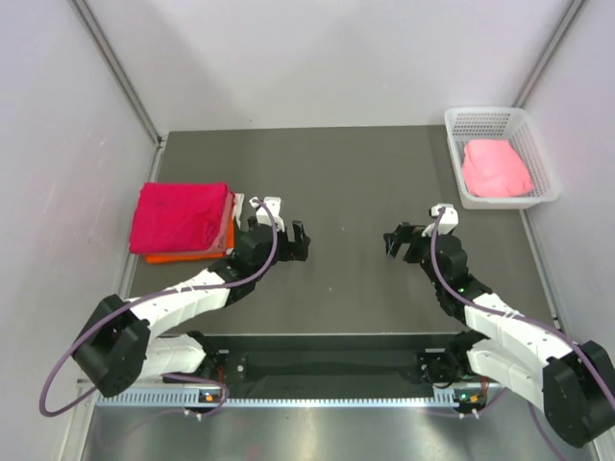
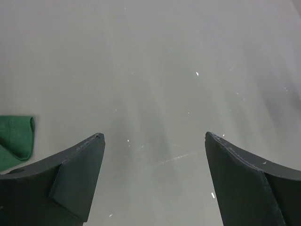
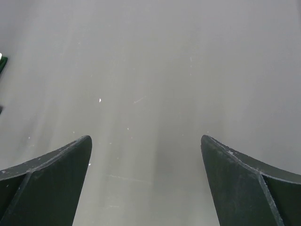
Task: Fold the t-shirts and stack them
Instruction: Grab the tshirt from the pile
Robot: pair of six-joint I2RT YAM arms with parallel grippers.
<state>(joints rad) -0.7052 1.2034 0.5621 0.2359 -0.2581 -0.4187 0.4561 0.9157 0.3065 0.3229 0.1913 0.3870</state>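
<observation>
- Top external view: I see the magenta-red t-shirt [image 1: 181, 216] folded flat on the orange t-shirt [image 1: 178, 256], stacked at the left edge of the bench [image 1: 346, 173].
- The salmon-pink t-shirt [image 1: 495, 167] lies bunched in the white mesh basket [image 1: 500, 120] at the far right corner.
- The left gripper [image 1: 291, 230], just beside the stack, has its jaws spread wide, gripping nothing.
- The right gripper [image 1: 415, 230], well apart from the basket, has its jaws parted and empty; both wrist views show bench surface between them.
</observation>
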